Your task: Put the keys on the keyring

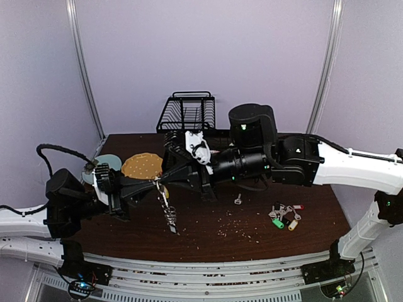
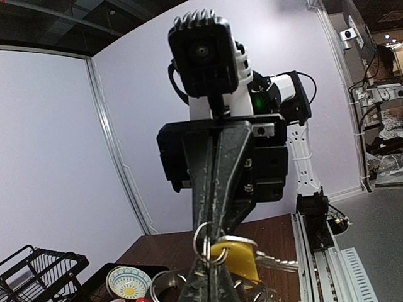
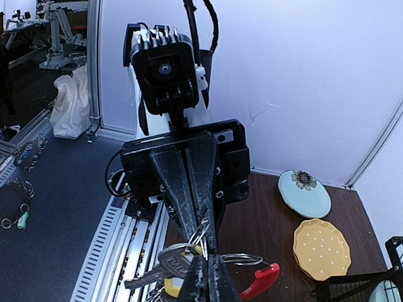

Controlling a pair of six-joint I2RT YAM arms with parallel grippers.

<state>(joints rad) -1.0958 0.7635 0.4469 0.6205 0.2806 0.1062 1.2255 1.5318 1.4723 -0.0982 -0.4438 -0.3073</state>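
In the top view my left gripper (image 1: 155,183) and right gripper (image 1: 165,183) meet tip to tip above the table. Both are shut on a small split ring at the top of the keyring (image 1: 169,212), which hangs below them with the keys (image 1: 172,224) well clear of the table. In the left wrist view my left gripper (image 2: 211,280) pinches the split ring (image 2: 203,242) beside a yellow-tagged key (image 2: 242,257). In the right wrist view my right gripper (image 3: 208,277) holds the same bunch, with a silver key (image 3: 167,264) and the keyring's red sleeve (image 3: 261,281).
A smaller bunch with green, yellow and black tags (image 1: 284,217) lies at the right, and a lone small key (image 1: 238,200) nearer the middle. A black dish rack (image 1: 186,113) stands at the back. A yellow plate (image 1: 141,165) and a pale blue plate (image 1: 106,162) lie left. Crumbs are scattered in front.
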